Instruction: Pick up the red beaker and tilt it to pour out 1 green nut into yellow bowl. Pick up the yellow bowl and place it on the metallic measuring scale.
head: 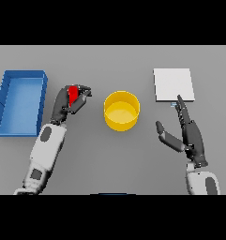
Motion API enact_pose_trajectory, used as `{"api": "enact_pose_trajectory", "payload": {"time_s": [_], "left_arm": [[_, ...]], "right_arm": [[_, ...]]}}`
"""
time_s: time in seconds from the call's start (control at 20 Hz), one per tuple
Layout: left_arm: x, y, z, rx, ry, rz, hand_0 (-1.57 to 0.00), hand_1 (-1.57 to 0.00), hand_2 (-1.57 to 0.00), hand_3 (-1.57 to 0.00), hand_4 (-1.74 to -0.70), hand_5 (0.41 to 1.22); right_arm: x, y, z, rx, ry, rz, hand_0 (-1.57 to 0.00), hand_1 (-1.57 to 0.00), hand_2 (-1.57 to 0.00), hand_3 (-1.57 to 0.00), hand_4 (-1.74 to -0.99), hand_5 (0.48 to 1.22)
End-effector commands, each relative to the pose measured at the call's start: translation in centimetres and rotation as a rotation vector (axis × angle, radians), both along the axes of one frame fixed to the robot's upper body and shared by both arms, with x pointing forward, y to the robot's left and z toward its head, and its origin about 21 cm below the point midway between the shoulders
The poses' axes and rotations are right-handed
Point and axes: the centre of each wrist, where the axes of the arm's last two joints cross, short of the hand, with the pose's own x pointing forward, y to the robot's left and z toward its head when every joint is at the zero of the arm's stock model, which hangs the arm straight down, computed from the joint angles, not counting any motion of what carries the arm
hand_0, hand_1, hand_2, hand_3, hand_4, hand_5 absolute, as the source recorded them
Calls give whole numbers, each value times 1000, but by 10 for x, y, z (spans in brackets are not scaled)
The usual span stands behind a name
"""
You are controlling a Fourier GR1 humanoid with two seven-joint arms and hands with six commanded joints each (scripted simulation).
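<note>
The red beaker (73, 94) is held in my left hand (68, 101), whose fingers curl round it and hide most of it; it sits left of the yellow bowl (121, 110). The bowl stands at the table's middle and no green nut shows in it. At the back right lies the metallic measuring scale (173, 84), a flat pale square. My right hand (192, 133) is open, fingers straight and pointing toward the scale's near edge, thumb spread toward the bowl. It holds nothing.
A blue rectangular bin (20, 101) stands at the far left, just beside my left arm. Grey table (114, 159) surface stretches between my two arms in front of the bowl.
</note>
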Motion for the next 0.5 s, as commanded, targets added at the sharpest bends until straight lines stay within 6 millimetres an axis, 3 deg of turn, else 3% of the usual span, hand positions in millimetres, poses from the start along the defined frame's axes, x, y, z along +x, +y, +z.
{"api": "enact_pose_trajectory", "payload": {"time_s": [0.0, 0.05, 0.25, 0.45], "left_arm": [[-3, -1, -4, 2, -20, -6, -1357, -1364, -1380, -1304, -1565, 1163], [-4, -1, -3, 7, -17, -1, -1400, -1406, -1419, -1357, -1542, 1174], [3, 2, 14, -130, -31, -19, -1501, -1503, -1509, -1484, -1660, 1150], [6, 10, 36, -142, -69, -41, -1542, -1543, -1545, -1535, -1708, 1132]], "right_arm": [[-1, 0, -3, -2, 1, -5, 1, 1, 1, 1, -1251, 646], [0, 0, -5, -2, 0, 0, 1, 1, 1, 1, -1255, 644], [-2, -2, -2, -21, -14, -2, 1, 1, 1, 1, -1246, 644], [-3, -3, -4, -35, -11, -4, 1, 1, 1, 1, -1228, 645]]}}
